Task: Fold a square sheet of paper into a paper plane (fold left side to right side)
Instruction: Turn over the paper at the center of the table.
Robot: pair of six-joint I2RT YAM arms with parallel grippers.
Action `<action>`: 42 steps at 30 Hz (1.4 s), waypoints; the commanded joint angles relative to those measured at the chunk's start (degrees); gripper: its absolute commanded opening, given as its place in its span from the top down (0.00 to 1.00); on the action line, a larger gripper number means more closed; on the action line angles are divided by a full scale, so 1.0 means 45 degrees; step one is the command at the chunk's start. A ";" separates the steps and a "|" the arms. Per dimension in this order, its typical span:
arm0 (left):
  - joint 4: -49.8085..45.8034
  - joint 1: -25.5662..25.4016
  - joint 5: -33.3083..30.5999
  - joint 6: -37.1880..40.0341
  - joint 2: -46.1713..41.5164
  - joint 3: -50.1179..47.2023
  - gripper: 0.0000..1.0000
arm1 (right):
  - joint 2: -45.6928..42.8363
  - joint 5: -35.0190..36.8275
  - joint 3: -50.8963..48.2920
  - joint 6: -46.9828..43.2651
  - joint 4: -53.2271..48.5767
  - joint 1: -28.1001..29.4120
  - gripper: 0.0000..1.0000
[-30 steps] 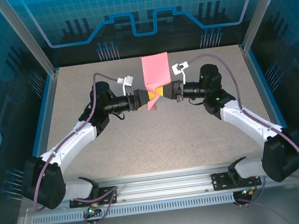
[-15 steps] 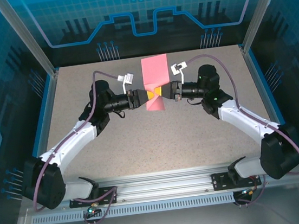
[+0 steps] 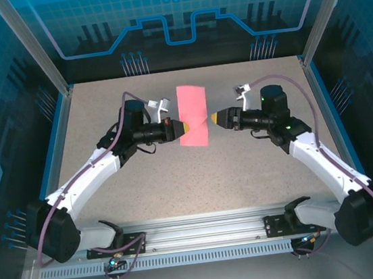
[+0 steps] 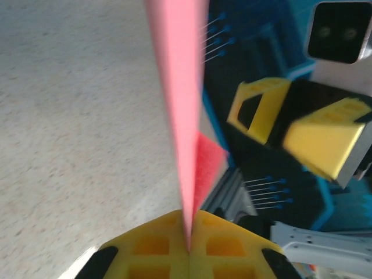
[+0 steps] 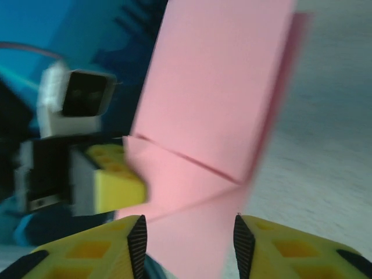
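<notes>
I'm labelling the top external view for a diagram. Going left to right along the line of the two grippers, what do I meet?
Left arm → left gripper → folded pink paper → right gripper → right arm.

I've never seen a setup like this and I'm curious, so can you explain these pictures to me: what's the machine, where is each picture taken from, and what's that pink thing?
These are two robot arms bolted to the near edge of a speckled table. The wide picture looks down from above and behind them. The other two pictures come from a small camera on each wrist, so the yellow fingers along the bottom of each are that arm's own.

The pink thing is a sheet of paper, already partly folded. The left gripper is shut on its left edge, and that arm's wrist camera sees the paper edge-on. The right gripper is open, close beside the paper but not holding it.
</notes>
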 commanded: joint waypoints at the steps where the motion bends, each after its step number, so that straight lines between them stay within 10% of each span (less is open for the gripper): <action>1: -0.4880 -0.0960 -0.3435 0.2769 0.0555 0.1470 1.00 | -0.0618 0.3369 0.0202 -0.1860 -0.4867 -0.0612 0.47; 9: -1.0033 -0.4423 -1.1967 0.3378 0.3648 0.4667 1.00 | -0.1746 0.7403 -0.1101 -0.2060 -0.7826 -0.2204 0.19; 16: -1.3351 -0.5569 -1.6050 0.0105 0.6525 0.6904 1.00 | -0.2919 0.7939 -0.2113 -0.2038 -0.7779 -0.2860 0.00; 25: -1.5317 -0.5635 -1.5689 -0.2782 0.9813 0.8993 1.00 | -0.2987 0.7436 -0.2383 -0.2162 -0.7628 -0.3189 0.00; 42: -1.2934 -0.5129 -1.1021 -0.2024 1.1700 0.9955 0.86 | -0.2439 0.5877 -0.2690 -0.2053 -0.7012 -0.3334 0.00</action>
